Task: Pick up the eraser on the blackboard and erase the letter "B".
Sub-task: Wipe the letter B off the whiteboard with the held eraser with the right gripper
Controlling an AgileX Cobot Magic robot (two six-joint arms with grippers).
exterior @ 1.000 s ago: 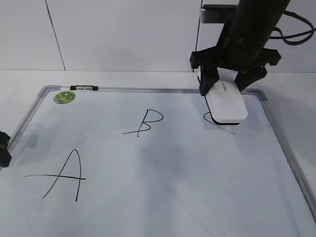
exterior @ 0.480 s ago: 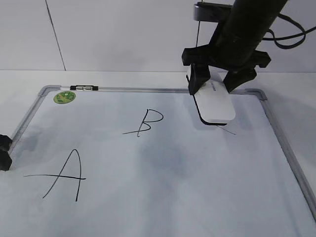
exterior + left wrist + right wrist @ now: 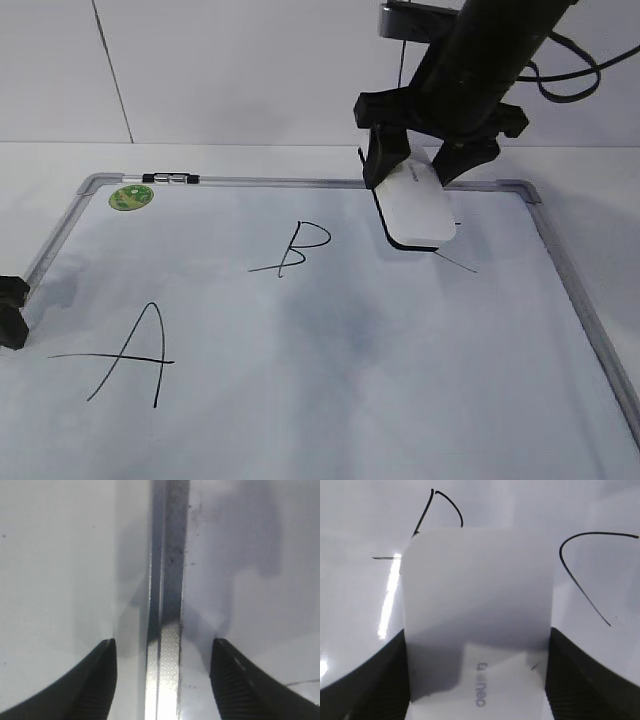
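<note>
My right gripper (image 3: 420, 165) is shut on the white eraser (image 3: 418, 207), held tilted over the blackboard (image 3: 330, 330) near its far edge. In the right wrist view the eraser (image 3: 477, 615) fills the middle between the two fingers (image 3: 477, 680). The letter "B" (image 3: 298, 245) is to the eraser's left; part of it shows in the right wrist view (image 3: 442, 507). The eraser hides most of the "C"; its tail (image 3: 458, 263) shows, and its curve shows in the right wrist view (image 3: 580, 565). My left gripper (image 3: 162, 665) is open, straddling the board's metal frame (image 3: 167, 605) at the left edge (image 3: 10, 310).
The letter "A" (image 3: 130, 355) is at the board's near left. A round green sticker (image 3: 131, 196) and a small clip (image 3: 170, 179) sit at the far left corner. A white wall stands behind the table.
My right gripper has carried the eraser leftward over the "C" toward the "B". The left gripper has barely moved.
</note>
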